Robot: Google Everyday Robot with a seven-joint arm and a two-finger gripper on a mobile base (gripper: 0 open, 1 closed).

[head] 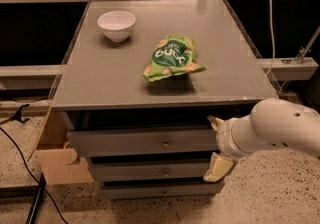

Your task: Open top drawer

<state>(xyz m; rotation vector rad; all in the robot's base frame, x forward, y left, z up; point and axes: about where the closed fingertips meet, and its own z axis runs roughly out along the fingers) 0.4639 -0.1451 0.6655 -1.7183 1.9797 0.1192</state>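
Note:
The top drawer [125,141] is a wide grey front just under the cabinet top, with a small round brass knob [165,144] at its centre. It looks shut or nearly so. Two more grey drawer fronts with like knobs lie below it. My gripper [217,146] is on a white arm coming in from the right. It sits in front of the top drawer's right end, to the right of the knob and apart from it. Its two cream fingers are spread apart, one above [215,122] and one below [218,168], with nothing between them.
A white bowl [116,24] and a green snack bag [172,58] lie on the grey cabinet top [100,78]. An open cardboard box [55,160] stands left of the drawers. Black cables [20,153] run over the speckled floor at the left.

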